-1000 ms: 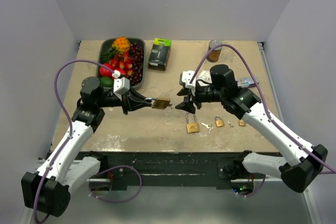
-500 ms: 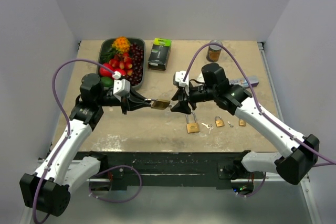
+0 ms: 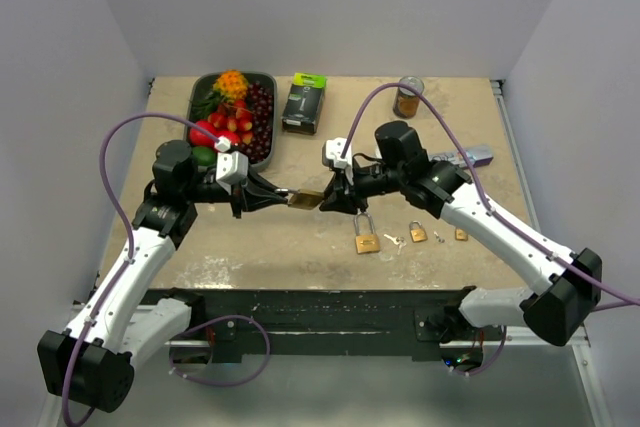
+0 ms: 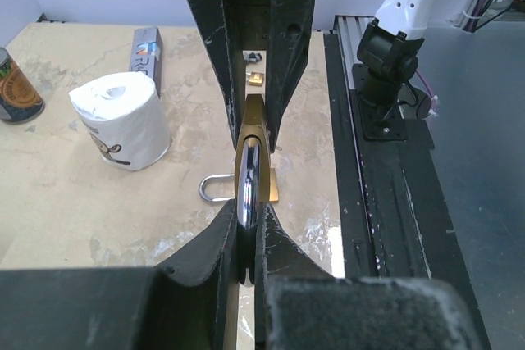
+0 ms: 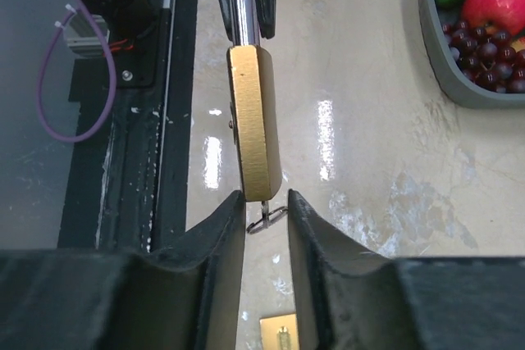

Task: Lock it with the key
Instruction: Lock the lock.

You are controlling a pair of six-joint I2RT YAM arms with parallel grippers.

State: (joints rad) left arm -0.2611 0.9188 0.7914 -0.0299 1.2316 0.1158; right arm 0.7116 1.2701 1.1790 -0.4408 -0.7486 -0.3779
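Observation:
My left gripper [image 3: 283, 194] is shut on the chrome shackle [image 4: 248, 176] of a brass padlock [image 3: 307, 199] and holds it in the air, body pointing right. A small key [image 5: 267, 214] with a wire ring sticks out of the padlock's bottom end [image 5: 255, 125]. My right gripper [image 3: 329, 199] faces the left one. Its jaws stand open, one on each side of the key, with a gap on both sides. In the right wrist view the fingertips [image 5: 232, 217] reach the corner of the brass body. In the left wrist view the right fingers [image 4: 289, 47] flank the padlock [image 4: 255, 120].
Several other padlocks [image 3: 367, 243] [image 3: 417, 233] and loose keys [image 3: 393, 240] lie on the table below the grippers. A fruit tray [image 3: 196, 97], a black box [image 3: 304, 102] and a can [image 3: 407, 97] stand at the back. A toilet roll [image 4: 123, 125] stands under the right arm.
My right arm has moved left up to the held padlock, and its jaws have narrowed around the key. The left arm and the padlock have stayed put.

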